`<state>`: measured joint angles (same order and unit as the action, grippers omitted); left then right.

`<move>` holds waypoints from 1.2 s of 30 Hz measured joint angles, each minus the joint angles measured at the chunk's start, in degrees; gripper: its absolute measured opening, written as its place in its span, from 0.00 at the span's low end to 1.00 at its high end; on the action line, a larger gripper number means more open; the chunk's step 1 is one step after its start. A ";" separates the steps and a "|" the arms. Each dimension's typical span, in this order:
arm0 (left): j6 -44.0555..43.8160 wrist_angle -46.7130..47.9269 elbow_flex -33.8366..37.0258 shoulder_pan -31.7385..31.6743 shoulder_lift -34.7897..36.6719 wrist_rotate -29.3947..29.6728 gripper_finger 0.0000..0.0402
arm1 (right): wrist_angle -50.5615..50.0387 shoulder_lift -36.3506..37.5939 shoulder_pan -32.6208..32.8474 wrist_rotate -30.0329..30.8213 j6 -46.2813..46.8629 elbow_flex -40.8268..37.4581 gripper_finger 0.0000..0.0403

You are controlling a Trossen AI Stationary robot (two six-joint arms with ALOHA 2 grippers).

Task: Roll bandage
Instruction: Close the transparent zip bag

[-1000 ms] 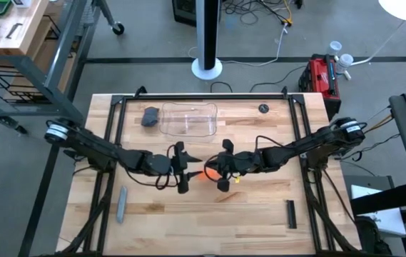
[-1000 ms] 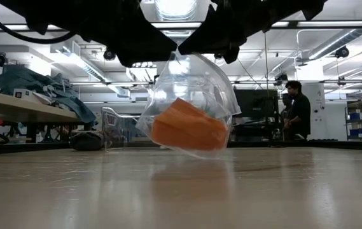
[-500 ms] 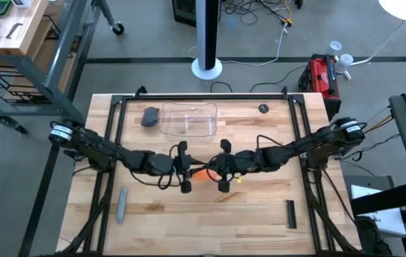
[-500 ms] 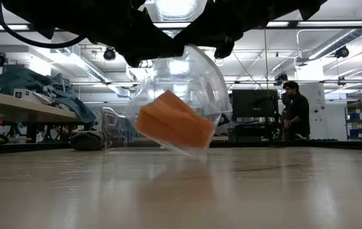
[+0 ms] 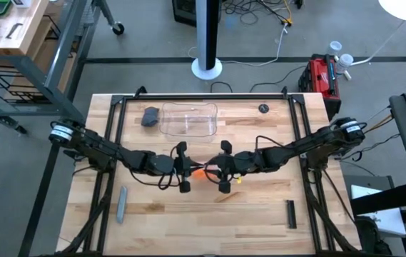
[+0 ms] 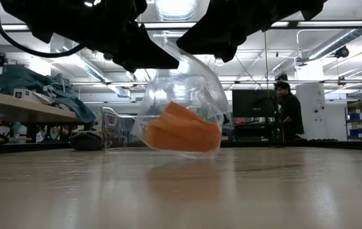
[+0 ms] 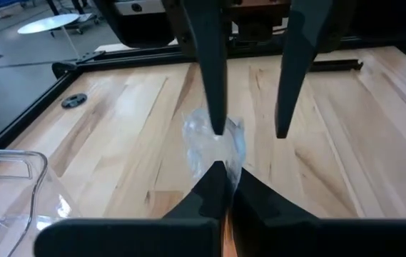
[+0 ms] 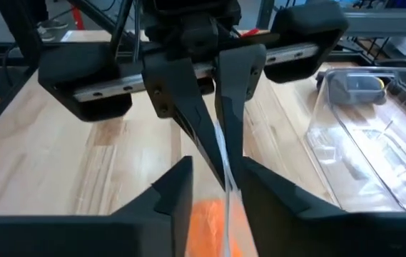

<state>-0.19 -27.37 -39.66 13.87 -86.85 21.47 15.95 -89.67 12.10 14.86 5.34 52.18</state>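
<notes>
Jaws of the left gripper (image 5: 186, 170) are clamped on the top edge of a clear plastic wrapper (image 6: 179, 102) at mid-table (image 5: 260, 207). Inside the wrapper sits the bandage (image 6: 182, 129), hanging just above the wood. Facing it, the right gripper (image 5: 219, 171) has its jaws parted, one finger on either side of the wrapper's edge.

Folded orange bandage (image 6: 183, 130) hangs bagged in clear plastic above mid-table
</notes>
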 joint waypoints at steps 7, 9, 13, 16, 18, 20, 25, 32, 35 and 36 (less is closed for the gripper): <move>0.77 -0.05 0.05 0.00 0.00 -1.50 0.00 | 0.10 0.00 -0.09 0.14 -2.98 0.00 0.44; 0.79 -0.05 0.05 0.05 0.00 -1.57 0.00 | 0.10 -0.02 -0.11 0.16 -3.11 0.00 0.44; 1.26 -0.76 0.07 0.07 0.00 -4.72 0.00 | 0.09 0.00 -0.11 0.16 -4.95 0.00 0.42; 1.59 -2.39 0.07 0.07 0.00 -6.15 0.00 | 0.10 -0.01 -0.11 0.08 -5.38 0.00 0.37; 2.02 -2.91 0.07 0.07 0.00 -6.23 0.00 | -0.17 -0.01 -0.11 -0.36 -5.35 0.00 0.34; 2.25 -3.24 0.07 0.11 0.00 -6.58 0.00 | -0.84 0.00 -0.11 -0.80 -5.35 0.00 0.30; 2.27 -3.26 0.07 0.11 0.00 -7.37 0.00 | -1.05 0.00 -0.08 -1.74 -5.35 0.00 0.17; 2.26 -3.08 0.07 0.11 0.00 -7.54 0.00 | -1.10 0.00 0.00 -3.27 -6.00 0.00 0.02; 2.27 -3.08 0.07 0.13 0.00 -7.56 0.00 | -1.10 0.00 0.00 -3.27 -5.93 0.00 0.02; 2.27 -3.06 0.07 0.17 0.02 -7.65 0.00 | -1.12 0.00 0.00 -3.29 -5.43 0.00 0.02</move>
<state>2.09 -30.44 -39.59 14.04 -86.83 13.82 14.83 -89.67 12.10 11.57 -0.09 52.18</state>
